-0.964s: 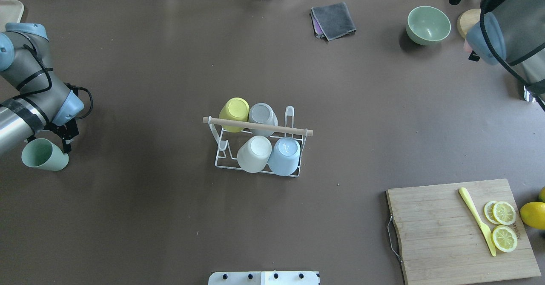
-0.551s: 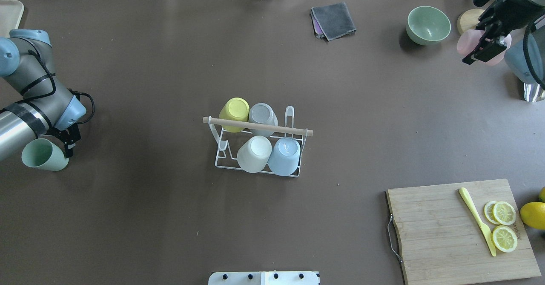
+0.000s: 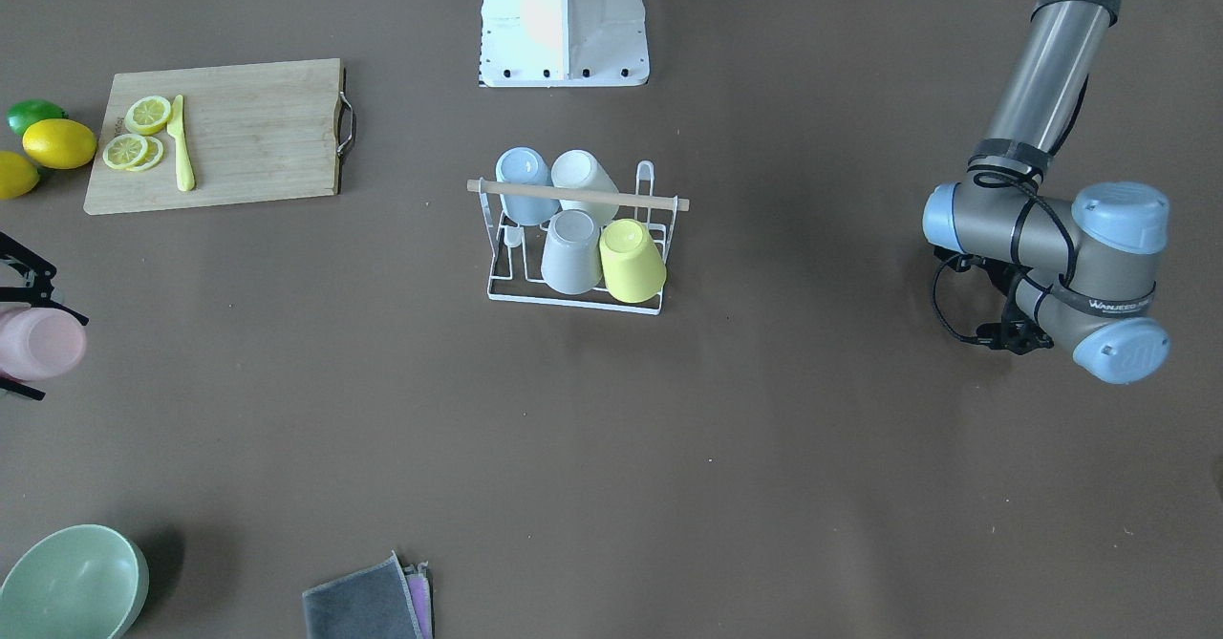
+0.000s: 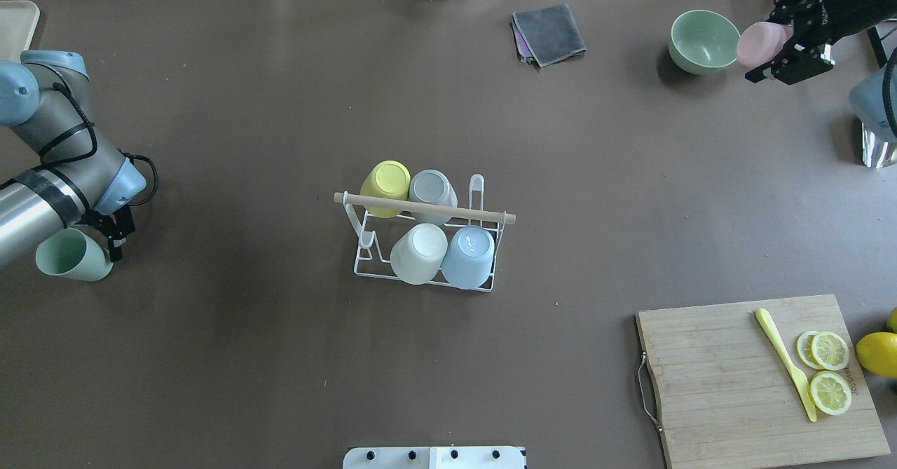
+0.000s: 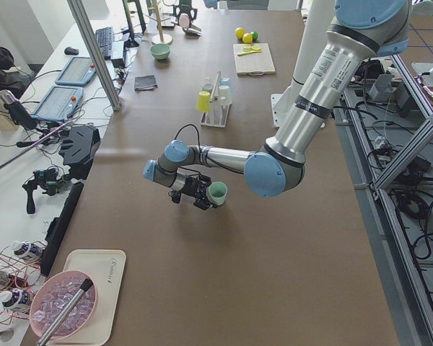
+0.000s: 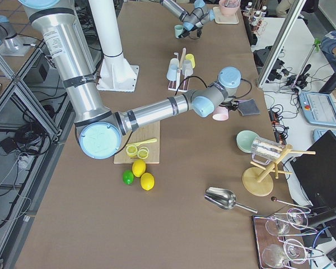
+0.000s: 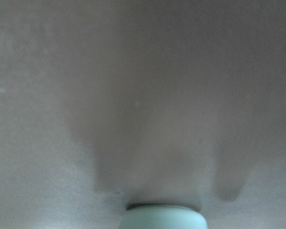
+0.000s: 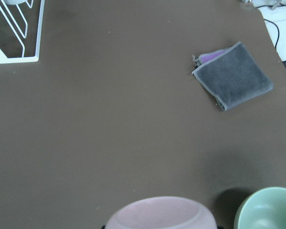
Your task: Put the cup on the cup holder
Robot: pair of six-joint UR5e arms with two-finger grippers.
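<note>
Low at the left edge of the overhead frame, the left fingers (image 4: 112,239) are open beside the green cup (image 4: 70,257). It lies on its side on the tabletop (image 4: 231,357). Its long axis runs across the frame, and its mouth turns toward the left edge, away from the rack.

In the centre stands the cup holder (image 4: 490,216), well apart from both arms. Four cups sit upside down on it: white (image 4: 418,253) and blue (image 4: 467,256) in the lower row, yellow (image 4: 386,187) and grey (image 4: 432,193) in the upper row. I see two free places, the prong at its lower left end (image 4: 366,238) and the loop at its upper right end (image 4: 476,187).

In the upper right corner, the right fingers (image 4: 769,68) are grasping the pink cup (image 4: 757,43), just beside the green bowl (image 4: 704,41).

The left arm looks nearer to me. The free lower left prong lies to the right of its cup, so I think the green cup must turn mouth down before it goes there.
</note>
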